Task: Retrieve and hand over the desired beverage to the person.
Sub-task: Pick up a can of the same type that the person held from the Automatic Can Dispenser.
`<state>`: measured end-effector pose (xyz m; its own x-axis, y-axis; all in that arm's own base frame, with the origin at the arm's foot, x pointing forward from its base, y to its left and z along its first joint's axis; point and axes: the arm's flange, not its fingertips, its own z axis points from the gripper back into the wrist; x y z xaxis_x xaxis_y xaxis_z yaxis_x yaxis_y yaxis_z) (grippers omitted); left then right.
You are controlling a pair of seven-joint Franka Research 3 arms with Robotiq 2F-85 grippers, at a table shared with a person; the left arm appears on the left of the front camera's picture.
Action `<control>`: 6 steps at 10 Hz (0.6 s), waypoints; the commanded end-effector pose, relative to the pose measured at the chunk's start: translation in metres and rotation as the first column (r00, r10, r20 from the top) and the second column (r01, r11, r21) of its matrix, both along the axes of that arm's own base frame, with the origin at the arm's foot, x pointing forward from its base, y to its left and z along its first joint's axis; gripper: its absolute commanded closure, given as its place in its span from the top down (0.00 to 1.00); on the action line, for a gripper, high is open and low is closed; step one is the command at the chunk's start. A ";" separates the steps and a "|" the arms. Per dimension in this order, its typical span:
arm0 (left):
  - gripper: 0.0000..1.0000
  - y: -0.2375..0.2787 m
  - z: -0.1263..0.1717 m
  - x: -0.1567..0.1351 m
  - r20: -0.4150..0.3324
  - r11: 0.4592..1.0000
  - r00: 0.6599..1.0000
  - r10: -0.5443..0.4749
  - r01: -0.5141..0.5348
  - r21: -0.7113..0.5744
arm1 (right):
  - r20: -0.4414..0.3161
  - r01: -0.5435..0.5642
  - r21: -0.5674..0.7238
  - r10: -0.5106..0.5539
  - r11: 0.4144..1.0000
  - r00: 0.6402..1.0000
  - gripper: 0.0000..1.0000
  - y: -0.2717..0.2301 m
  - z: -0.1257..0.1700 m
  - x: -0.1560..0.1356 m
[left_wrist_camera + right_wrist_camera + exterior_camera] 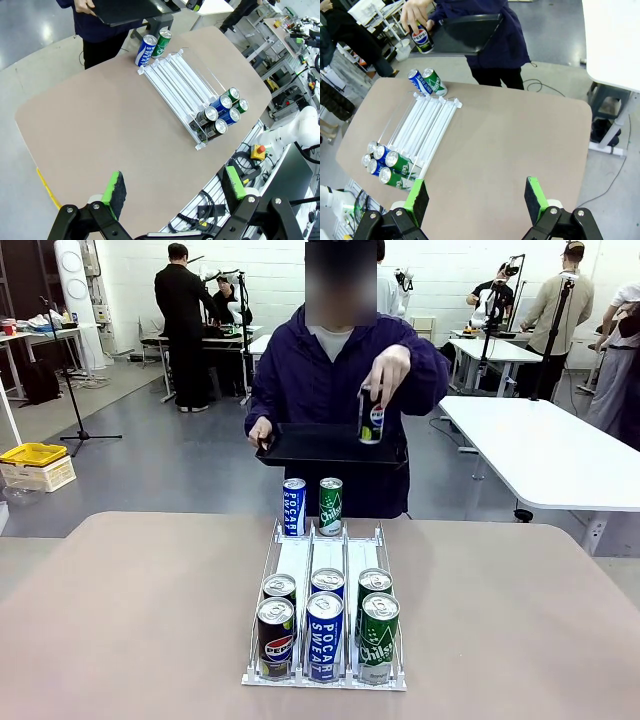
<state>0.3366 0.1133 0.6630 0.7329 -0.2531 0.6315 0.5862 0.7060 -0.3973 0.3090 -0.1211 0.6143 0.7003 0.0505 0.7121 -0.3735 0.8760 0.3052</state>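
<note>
**Nothing gripped yet**

The left tool [174,187] and right tool [476,199] are hanging open above the table [130,620], gripping nothing. The cola can [276,638], likely the one wanted, is standing at the rack's [328,558] near end, beside a blue can [324,635]. Beyond, the person [300,380] is holding a second cola can [371,415] over a tray [310,443]. Probably smooth, thin-walled, weighty: pinching mid-body is looking safest.

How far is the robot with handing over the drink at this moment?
Done: nothing certain. In hand: the person holds a Pepsi can at a black tray; left gripper and right gripper are open, empty. Left: apparently picking from the rack and handing over.
</note>
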 end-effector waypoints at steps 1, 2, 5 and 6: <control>1.00 0.003 0.001 0.001 0.009 1.000 1.000 -0.014 0.014 -0.009 | 0.002 -0.018 0.020 0.018 1.000 1.000 1.00 -0.002 -0.003 0.002; 1.00 0.003 0.001 0.001 0.009 1.000 1.000 -0.014 0.014 -0.009 | 0.002 -0.018 0.020 0.018 1.000 1.000 1.00 -0.002 -0.003 0.002; 1.00 0.003 0.001 0.001 0.009 1.000 1.000 -0.014 0.014 -0.009 | 0.002 -0.018 0.020 0.018 1.000 1.000 1.00 -0.002 -0.003 0.002; 1.00 0.003 0.001 0.001 0.009 1.000 1.000 -0.014 0.014 -0.009 | 0.002 -0.018 0.020 0.018 1.000 1.000 1.00 -0.002 -0.003 0.002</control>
